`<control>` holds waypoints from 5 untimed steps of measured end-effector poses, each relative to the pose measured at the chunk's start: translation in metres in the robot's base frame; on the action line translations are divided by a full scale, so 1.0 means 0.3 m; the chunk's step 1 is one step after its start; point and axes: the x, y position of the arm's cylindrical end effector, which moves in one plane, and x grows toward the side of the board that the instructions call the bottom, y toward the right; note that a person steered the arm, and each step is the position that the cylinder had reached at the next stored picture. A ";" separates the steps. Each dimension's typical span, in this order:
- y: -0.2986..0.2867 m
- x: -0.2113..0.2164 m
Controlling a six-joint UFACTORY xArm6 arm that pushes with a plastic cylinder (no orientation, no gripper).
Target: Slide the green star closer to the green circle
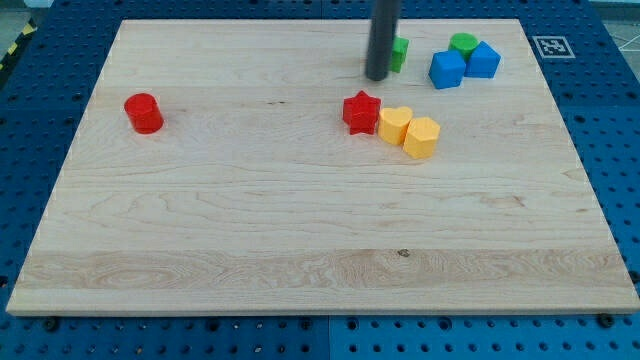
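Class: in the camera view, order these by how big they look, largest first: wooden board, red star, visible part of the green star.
1. wooden board
2. red star
3. green star, mostly hidden behind the rod above my tip

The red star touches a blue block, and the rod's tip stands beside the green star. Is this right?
Not quite. In the camera view the red star touches a yellow block, not a blue one. The rest holds: my tip stands beside the green star, at its left in the view.
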 end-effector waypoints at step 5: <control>0.063 -0.079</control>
